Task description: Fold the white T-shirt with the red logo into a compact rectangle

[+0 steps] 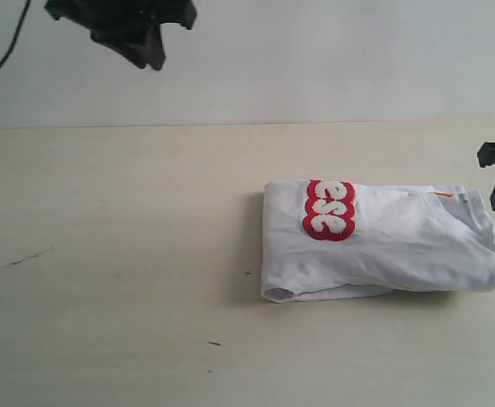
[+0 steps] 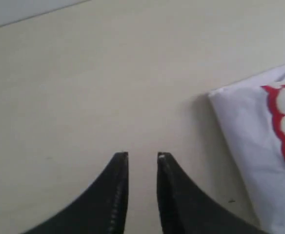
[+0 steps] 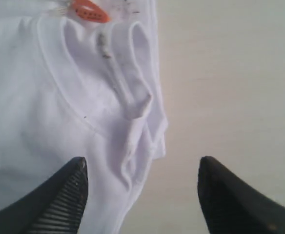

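Shirt: the white T-shirt (image 1: 392,246) lies folded into a thick oblong bundle on the pale table (image 1: 103,254), in the right half of the exterior view, long side running left to right.
Logo: the red logo (image 1: 329,209) sits on top near the bundle's left end, at the far edge; only a few fuzzy white letters show.
Collar end: the round neckline and a small orange tag (image 3: 90,11) lie at the bundle's right end, with layered hems bunched at the edge.
Left gripper: the left gripper (image 2: 142,156) hangs high over bare table, well apart from the shirt's left edge; its jaws stand a narrow slit apart with nothing between them.
Right gripper: the right gripper (image 3: 142,165) hovers at the collar end, jaws spread wide and empty; one finger (image 3: 59,200) is above the cloth, the other above the table just beside it.
Backdrop: a plain light wall (image 1: 315,59) rises behind the table.
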{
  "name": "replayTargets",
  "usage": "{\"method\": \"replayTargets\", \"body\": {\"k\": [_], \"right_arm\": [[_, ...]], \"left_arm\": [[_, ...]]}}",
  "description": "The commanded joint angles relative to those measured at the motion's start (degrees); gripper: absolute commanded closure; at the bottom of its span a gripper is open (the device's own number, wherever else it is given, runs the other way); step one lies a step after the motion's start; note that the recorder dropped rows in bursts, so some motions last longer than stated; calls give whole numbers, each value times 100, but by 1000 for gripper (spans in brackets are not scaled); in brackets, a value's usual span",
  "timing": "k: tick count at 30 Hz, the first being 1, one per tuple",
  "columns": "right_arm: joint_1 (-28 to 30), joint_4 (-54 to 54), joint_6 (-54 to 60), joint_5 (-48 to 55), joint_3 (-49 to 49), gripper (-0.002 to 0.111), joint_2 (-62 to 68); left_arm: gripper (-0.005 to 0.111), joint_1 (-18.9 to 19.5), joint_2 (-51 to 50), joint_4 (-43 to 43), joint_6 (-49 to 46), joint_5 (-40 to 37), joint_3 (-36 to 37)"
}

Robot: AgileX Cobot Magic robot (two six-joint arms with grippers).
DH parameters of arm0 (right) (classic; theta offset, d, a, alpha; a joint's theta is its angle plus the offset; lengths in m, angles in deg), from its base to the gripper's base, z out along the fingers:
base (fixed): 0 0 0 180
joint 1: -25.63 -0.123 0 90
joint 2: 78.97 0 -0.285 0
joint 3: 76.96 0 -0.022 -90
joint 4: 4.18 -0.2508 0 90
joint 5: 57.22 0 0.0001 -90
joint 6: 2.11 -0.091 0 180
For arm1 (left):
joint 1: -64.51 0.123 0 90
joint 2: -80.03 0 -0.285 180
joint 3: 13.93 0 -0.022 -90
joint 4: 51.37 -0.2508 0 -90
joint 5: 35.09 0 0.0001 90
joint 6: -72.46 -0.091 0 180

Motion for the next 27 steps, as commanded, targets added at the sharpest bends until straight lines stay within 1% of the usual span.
{"method": "replayTargets", "body": {"k": [1,2,4,8,11,13,16,18,20,24,27], "right_arm": [[238,-806,529,-204,145,46,447],[238,-1275,952,-177,145,46,676],[208,-1552,1252,-165,145,46,856],[180,-1112,1011,-164,145,46,1024],[180,-997,916,-208,145,46,1024],[170,-1010,872,-208,145,46,1024],[116,-1316,1031,-208,119,48,1024],[67,-1721,1498,-208,71,53,1024],[-30,-1990,1869,-196,-28,64,1024],[-199,-1911,2154,-249,-261,87,1024],[-199,-1884,2556,-216,-501,102,1014]], "left_arm": [[84,541,662,12,-147,689,1117],[84,752,937,180,-295,1113,1649],[84,933,1206,296,-322,1594,2167],[84,1278,1621,618,-442,2286,2939],[84,1417,1775,891,-645,2539,3267],[84,1431,1817,1070,-790,2623,3384],[84,1431,1827,1097,-823,2648,3413],[84,1417,1837,1150,-834,2648,3413],[84,1417,1830,1258,-915,2648,3413],[84,1417,1830,1344,-958,2674,3413],[84,1417,1830,1402,-1021,2738,3413]]}}
